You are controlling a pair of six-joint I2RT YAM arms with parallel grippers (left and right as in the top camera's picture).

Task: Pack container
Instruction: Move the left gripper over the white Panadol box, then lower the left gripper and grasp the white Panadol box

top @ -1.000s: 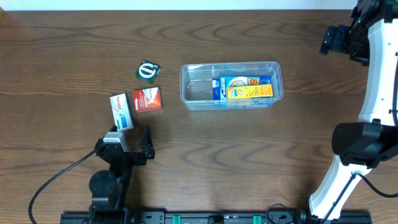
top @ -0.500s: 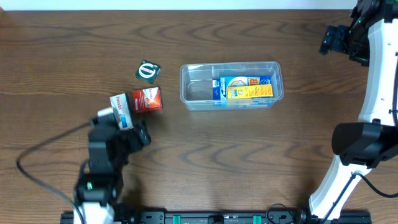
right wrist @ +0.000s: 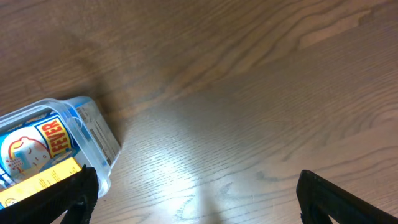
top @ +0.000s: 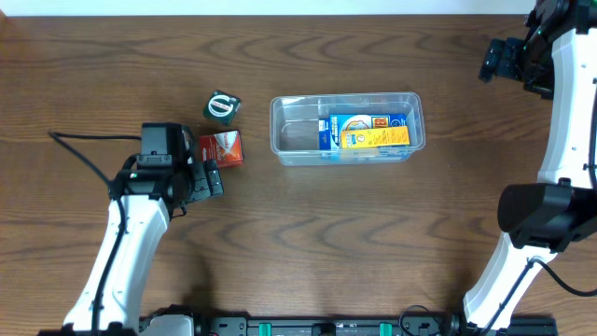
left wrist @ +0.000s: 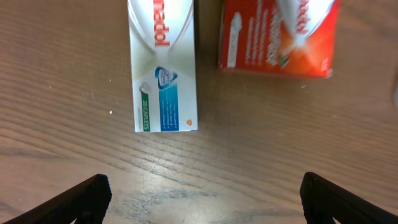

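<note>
The clear plastic container (top: pixel 277 131) lies at mid-table with a yellow and blue box (top: pixel 366 132) inside its right half. To its left lie a red box (top: pixel 222 147) and a small dark green box (top: pixel 221 105). My left gripper (top: pixel 194 175) hangs open just left of the red box, and its arm covers the white box from above. The left wrist view has the white and blue box (left wrist: pixel 165 65) and the red box (left wrist: pixel 278 34) ahead of the open left gripper (left wrist: pixel 202 200), only bare wood between its fingers. My right gripper (top: pixel 508 60) is open at the far right corner, away from the container (right wrist: pixel 93 134).
A black cable (top: pixel 89 142) trails left from the left arm. The right arm's white link (top: pixel 569 112) stands along the right edge. Bare wood lies under the right gripper (right wrist: pixel 196 200) and in front of the container.
The left arm has turned and come lower over the white box next to the red box. The right arm has not moved.
</note>
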